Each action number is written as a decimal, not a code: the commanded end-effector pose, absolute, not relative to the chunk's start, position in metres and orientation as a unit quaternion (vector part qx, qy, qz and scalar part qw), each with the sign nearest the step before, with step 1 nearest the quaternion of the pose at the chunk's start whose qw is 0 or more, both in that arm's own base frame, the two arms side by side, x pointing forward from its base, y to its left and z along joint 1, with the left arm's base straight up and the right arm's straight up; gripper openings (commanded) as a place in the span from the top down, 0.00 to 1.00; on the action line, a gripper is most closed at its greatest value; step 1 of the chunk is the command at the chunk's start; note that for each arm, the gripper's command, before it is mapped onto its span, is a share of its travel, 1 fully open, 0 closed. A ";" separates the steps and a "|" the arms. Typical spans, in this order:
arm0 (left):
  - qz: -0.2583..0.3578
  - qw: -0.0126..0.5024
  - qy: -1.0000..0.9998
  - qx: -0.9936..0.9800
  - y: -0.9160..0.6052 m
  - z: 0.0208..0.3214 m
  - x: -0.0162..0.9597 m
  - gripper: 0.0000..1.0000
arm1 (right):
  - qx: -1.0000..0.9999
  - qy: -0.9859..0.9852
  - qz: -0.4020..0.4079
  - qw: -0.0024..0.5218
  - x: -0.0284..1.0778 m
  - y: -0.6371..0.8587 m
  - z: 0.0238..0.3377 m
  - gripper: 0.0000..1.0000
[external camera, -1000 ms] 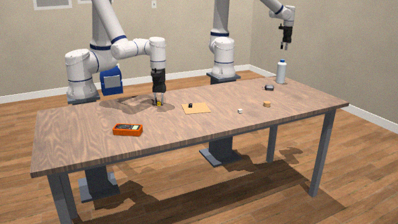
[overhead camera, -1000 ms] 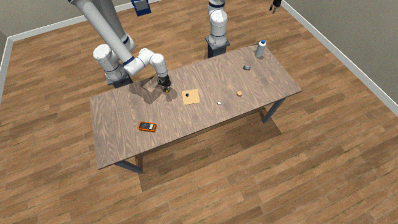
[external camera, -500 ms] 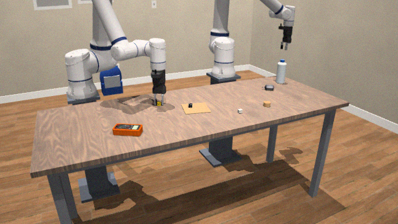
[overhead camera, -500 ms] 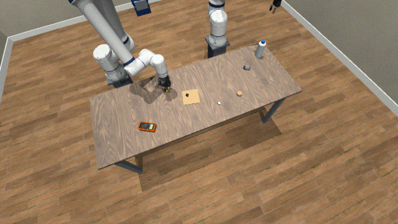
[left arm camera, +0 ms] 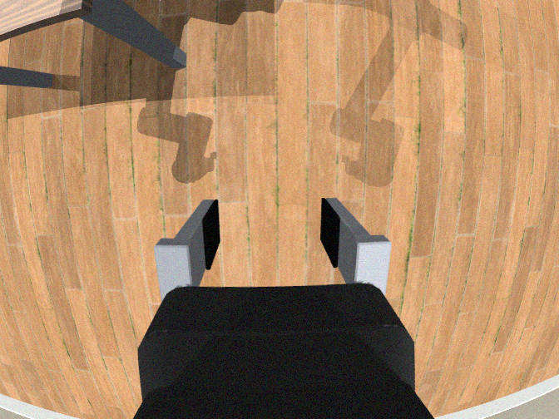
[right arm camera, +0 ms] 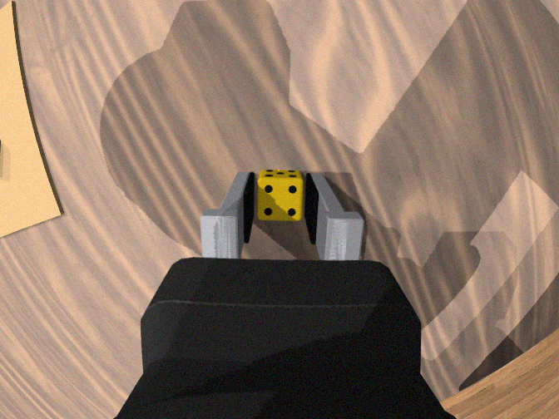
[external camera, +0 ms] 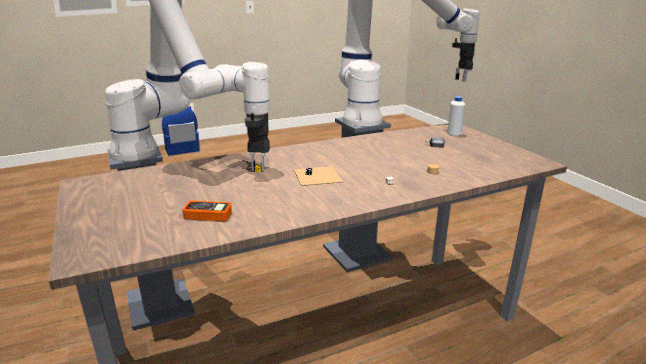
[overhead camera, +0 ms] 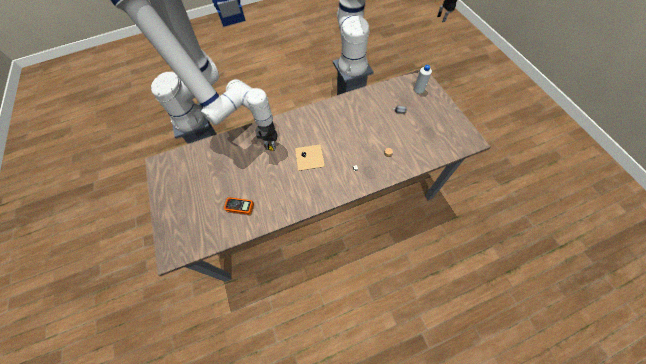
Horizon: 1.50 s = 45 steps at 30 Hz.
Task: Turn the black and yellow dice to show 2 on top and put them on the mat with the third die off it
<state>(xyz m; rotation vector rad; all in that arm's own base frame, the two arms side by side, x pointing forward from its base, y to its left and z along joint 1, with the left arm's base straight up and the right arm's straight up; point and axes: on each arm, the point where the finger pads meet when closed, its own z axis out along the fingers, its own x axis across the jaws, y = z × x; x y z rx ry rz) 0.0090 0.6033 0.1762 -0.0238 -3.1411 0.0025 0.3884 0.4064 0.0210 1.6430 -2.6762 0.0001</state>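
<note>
Three dice | one mat (overhead camera: pixel 312 161) (external camera: pixel 325 178) (right arm camera: pixel 27 180) | two claws (one astride yellow (overhead camera: pixel 270 147) (external camera: pixel 258 168) (right arm camera: pixel 279 198))

R gripper (overhead camera: pixel 270 149) (external camera: pixel 258 170) (right arm camera: pixel 279 203) sits slightly lower vs. 1 s ago, approx. same ht. as 0.5 s ago. Its fingertips are now further down around the yellow die (overhead camera: pixel 271 147) (external camera: pixel 258 168) (right arm camera: pixel 279 198). Any chg. in finger gap since then: too small to tell in the earlier pics.
</note>
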 end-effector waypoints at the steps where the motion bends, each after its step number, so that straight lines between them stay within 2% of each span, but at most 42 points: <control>1: 0.000 0.000 -1.000 -0.008 0.604 0.177 0.009 0.00 | 0.523 -0.852 0.000 0.000 0.389 0.407 0.021 0.60; 34: 0.000 0.000 -1.000 -0.008 0.604 0.177 0.009 0.00 | 0.523 -0.852 0.000 0.000 0.389 0.407 0.023 0.60; 39: 0.000 0.000 -1.000 -0.008 0.604 0.177 0.009 0.00 | 0.523 -0.852 0.000 0.000 0.389 0.407 0.040 0.60; 45: 0.000 0.000 -1.000 -0.008 0.604 0.177 0.009 0.00 | 0.523 -0.852 0.000 0.000 0.389 0.407 0.084 0.60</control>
